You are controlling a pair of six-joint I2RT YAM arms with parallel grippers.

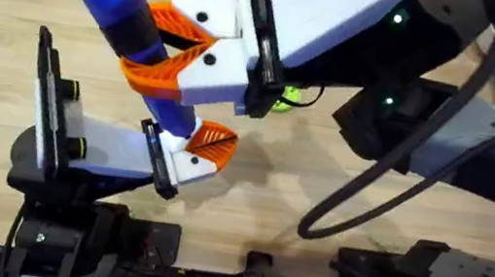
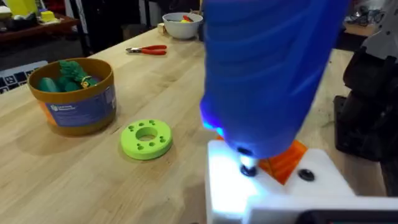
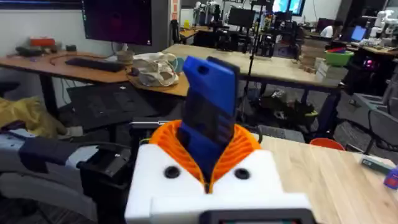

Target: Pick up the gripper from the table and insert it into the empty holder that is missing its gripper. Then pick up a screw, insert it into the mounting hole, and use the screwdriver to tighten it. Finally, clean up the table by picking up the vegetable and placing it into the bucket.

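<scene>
The left hand (image 1: 188, 154) sits low near the surface's front edge; its fingers are shut. Above it, the right hand (image 1: 164, 52) pinches the blue screwdriver (image 1: 127, 12), its bit on the screw (image 2: 248, 168). If the bit tilts, it may slip off and strip the screw.

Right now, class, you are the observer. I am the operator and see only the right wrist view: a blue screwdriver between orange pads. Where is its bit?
Observer: The screwdriver leans, with its bit down at a hole in the white holder, beside the orange wedge.
Operator: Is the vegetable on the table?
Observer: No, the vegetable lies in the bucket.
Operator: What is near the bucket?
Observer: A lime-green disc lies flat on the table, apart from the bucket.
</scene>
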